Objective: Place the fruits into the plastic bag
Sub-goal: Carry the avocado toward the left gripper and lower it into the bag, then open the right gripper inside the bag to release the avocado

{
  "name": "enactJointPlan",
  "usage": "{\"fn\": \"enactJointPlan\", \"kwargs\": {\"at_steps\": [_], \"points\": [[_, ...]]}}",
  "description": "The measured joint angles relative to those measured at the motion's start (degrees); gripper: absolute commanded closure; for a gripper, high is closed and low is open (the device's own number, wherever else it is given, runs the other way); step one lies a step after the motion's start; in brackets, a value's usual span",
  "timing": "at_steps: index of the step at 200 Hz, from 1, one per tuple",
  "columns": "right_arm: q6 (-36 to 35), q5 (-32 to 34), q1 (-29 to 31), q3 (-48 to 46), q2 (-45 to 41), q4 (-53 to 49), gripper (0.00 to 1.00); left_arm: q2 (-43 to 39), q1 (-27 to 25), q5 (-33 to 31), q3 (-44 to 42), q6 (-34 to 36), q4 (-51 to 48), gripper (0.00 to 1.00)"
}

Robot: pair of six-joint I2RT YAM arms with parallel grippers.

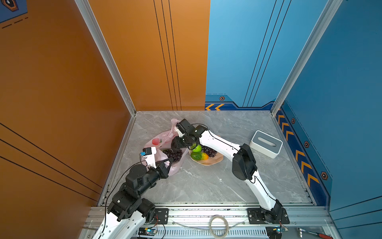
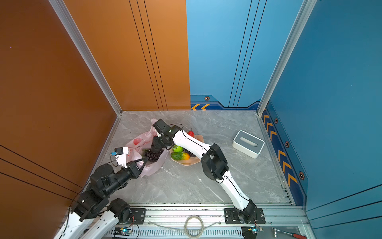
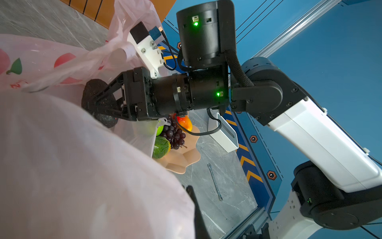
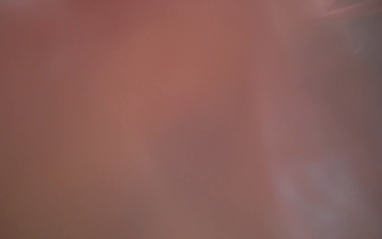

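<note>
Your left end effector (image 1: 170, 159) is pressed together, pinching the plastic bag (image 1: 163, 136) at its rim. Your right end effector (image 3: 93, 102) clamps the black avocado (image 3: 95, 85) at the bag mouth. Likely fault: the thin film slips from the pinch, the mouth collapses, and the avocado lands on the worktop (image 1: 206, 182).

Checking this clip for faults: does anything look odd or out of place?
The right wrist view is only a pinkish-brown blur, seemingly the thin translucent pale-pink plastic bag over the lens. A slim metal spanner also lies on the grey marble table.
</note>
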Motion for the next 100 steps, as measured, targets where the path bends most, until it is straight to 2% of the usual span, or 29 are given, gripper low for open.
{"fn": "enactJointPlan", "kwargs": {"at_steps": [47, 100], "points": [[2.05, 3.21, -0.42, 4.92, 3.85, 0.11, 0.53, 0.37, 0.04, -0.55, 0.0, 0.02, 0.0, 1.0], [2.67, 4.83, -0.57, 5.35, 6.14, -0.26, 0.51, 1.33, 1.27, -0.98, -0.52, -0.02, 0.0, 1.0]]}}
